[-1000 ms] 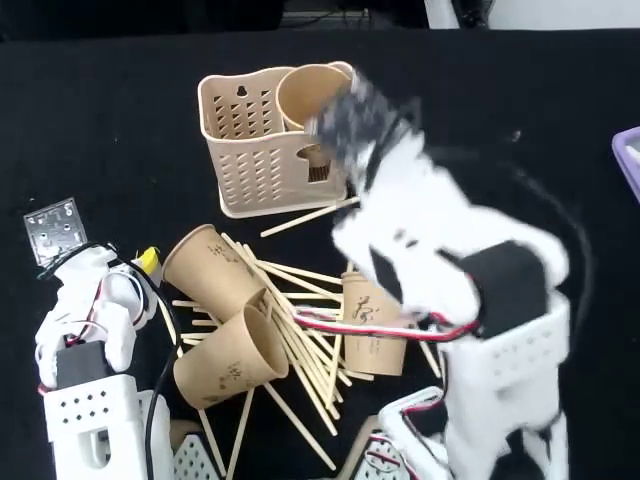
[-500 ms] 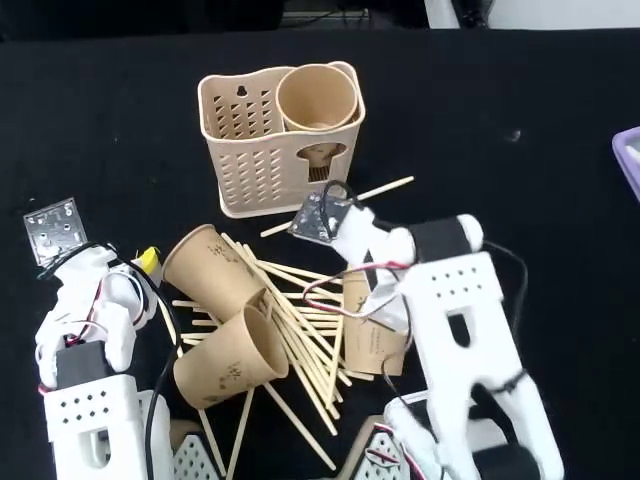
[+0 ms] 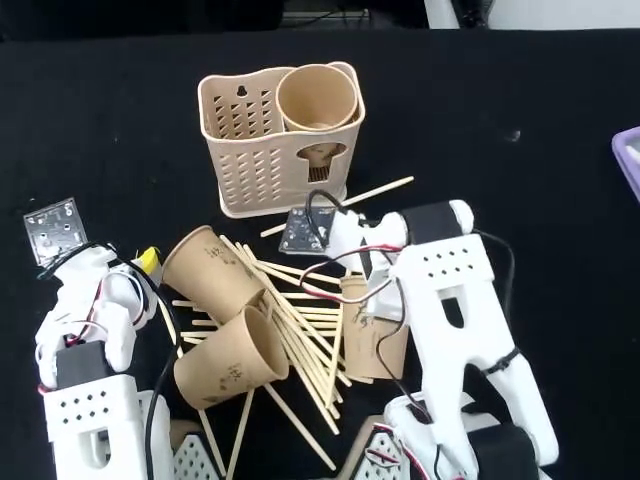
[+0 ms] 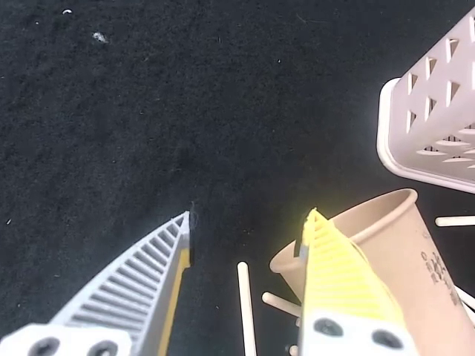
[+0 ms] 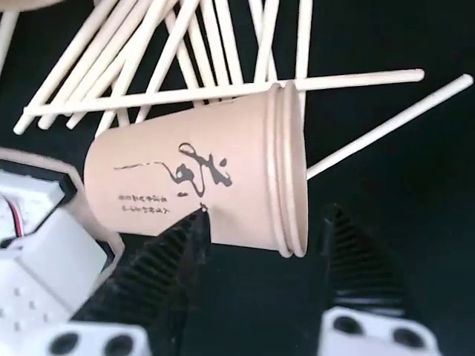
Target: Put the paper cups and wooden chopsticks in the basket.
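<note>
Right pincer (image 5: 265, 222) spread over lying cup (image 5: 200, 174) | chopsticks (image 5: 223, 92) partly cut off

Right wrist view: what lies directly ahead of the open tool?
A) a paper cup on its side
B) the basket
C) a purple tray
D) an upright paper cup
A: the right tool stands open, and just beyond its fingertips a paper cup lies on its side among the wooden chopsticks.
</note>
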